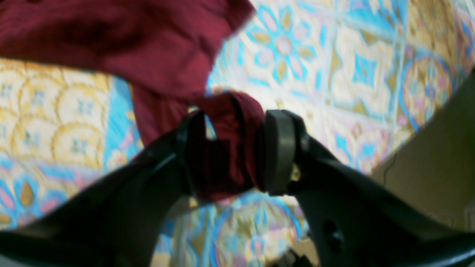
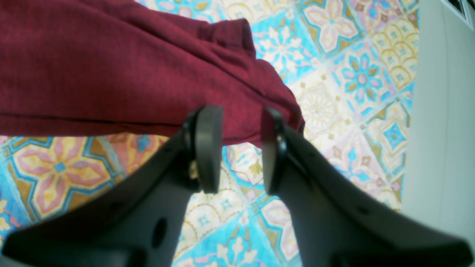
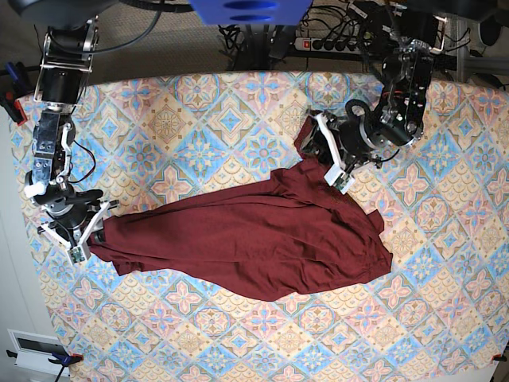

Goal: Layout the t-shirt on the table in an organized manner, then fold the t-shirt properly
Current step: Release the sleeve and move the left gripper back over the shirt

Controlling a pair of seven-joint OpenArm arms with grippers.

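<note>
Two arms work opposite ends of the maroon t-shirt (image 3: 254,239), which lies stretched in a rumpled band across the middle of the patterned surface (image 3: 199,103), apparently to pull it flat for layout. The left gripper (image 1: 232,152) has a bunched wad of fabric between its parted jaws; the blurred left wrist view cannot tell whether it grips. The right gripper (image 2: 241,148) stands half open, empty, at the hem. Only the base view shows the whole garment, unfolded.
</note>
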